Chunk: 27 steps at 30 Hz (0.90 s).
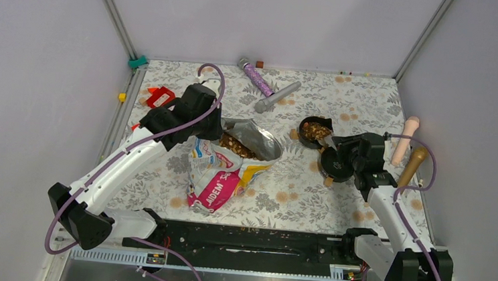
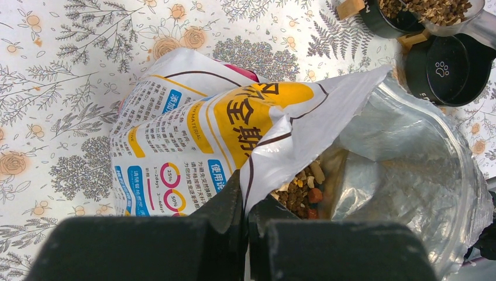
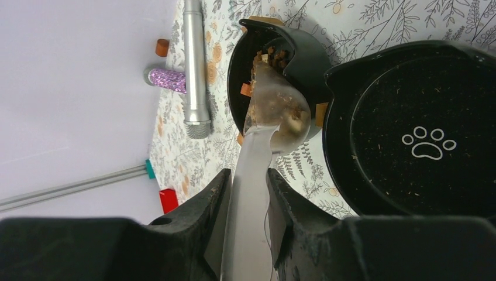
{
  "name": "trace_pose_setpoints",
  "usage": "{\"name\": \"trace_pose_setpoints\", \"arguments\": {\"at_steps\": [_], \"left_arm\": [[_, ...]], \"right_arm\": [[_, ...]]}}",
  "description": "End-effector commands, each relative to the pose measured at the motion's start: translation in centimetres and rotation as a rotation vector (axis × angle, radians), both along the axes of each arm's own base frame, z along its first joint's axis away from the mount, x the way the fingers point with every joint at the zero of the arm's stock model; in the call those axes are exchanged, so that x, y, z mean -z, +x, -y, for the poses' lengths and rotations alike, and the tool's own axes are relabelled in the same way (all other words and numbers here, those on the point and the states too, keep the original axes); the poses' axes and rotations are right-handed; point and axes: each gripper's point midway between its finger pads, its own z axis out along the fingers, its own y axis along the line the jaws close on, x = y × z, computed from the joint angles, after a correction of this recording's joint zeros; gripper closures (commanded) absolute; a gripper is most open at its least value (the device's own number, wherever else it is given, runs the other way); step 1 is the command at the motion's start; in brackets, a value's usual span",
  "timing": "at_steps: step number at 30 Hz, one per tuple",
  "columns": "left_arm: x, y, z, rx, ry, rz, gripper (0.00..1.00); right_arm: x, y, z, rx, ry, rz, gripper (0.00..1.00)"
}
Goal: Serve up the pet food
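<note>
- While the left gripper stays out of the serving, it is clamped tight on the torn rim of the one food bag, whose mouth gapes wide open.
- Pet food turns up in three places: a heap deep inside the bag, a load in the scoop, and a pile in the far bowl.
- Right gripper is closed partway, both fingers pressed on the handle of the single clear scoop.
- The scoop's head sits over the rim of the far bowl; I cannot tell whether it touches.
- Two black bowls stand on the floral tabletop. The near bowl sits right beside the far one, with a white paw print on its floor and only crumbs inside.
- Two sticks lie near the back edge, ends close together: a silver stick and a purple glitter stick.
- Two wooden handles lie side by side at the right edge: a pale pink handle and a tan handle.
- One red piece lies at back left.
</note>
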Motion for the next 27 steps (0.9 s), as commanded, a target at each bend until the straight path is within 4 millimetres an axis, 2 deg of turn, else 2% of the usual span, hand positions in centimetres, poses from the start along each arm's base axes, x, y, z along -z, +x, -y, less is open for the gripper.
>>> {"name": "trace_pose_setpoints", "arguments": {"at_steps": [1, 20, 27], "left_arm": [[-1.6, 0.4, 0.2, -0.013, -0.03, 0.048, 1.0], [-1.2, 0.5, 0.3, -0.004, -0.025, 0.037, 1.0], [-1.2, 0.6, 0.3, -0.006, -0.022, 0.038, 1.0]], "right_arm": [[-0.2, 0.3, 0.9, -0.004, -0.078, -0.049, 1.0], [-0.1, 2.9, 0.3, -0.036, -0.08, -0.087, 1.0], [-1.3, 2.1, 0.3, -0.067, -0.118, -0.088, 1.0]]}}
